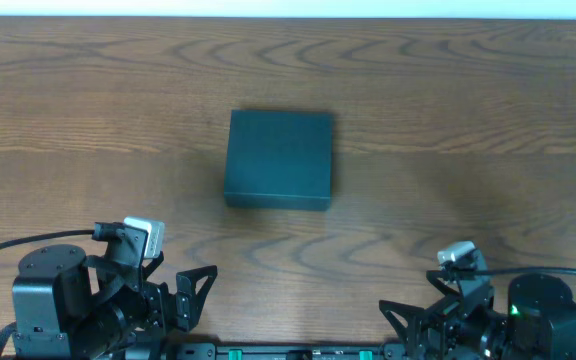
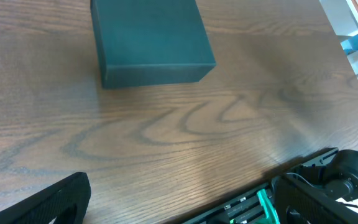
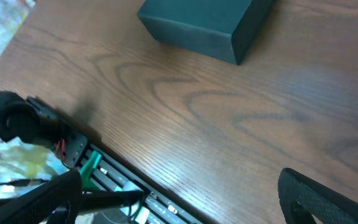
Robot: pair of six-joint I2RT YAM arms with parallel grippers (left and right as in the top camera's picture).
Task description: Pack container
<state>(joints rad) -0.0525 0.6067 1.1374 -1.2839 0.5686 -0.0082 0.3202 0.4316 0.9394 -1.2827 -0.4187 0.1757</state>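
The container (image 1: 279, 158) is a dark green-black box lying closed on the wooden table, near its middle. It also shows at the top of the left wrist view (image 2: 149, 41) and of the right wrist view (image 3: 207, 25). My left gripper (image 1: 183, 298) is open and empty at the front left edge, well short of the box; in its own view (image 2: 182, 202) only the two finger ends show. My right gripper (image 1: 408, 320) is open and empty at the front right edge, also seen in its own view (image 3: 185, 202). No snack packets are in view.
The wooden table (image 1: 448, 90) runs to a pale strip at the far edge. A black rail with green parts (image 2: 253, 205) lies along the front edge between the two arm bases. Shelving (image 2: 356, 37) shows beyond the table's right side.
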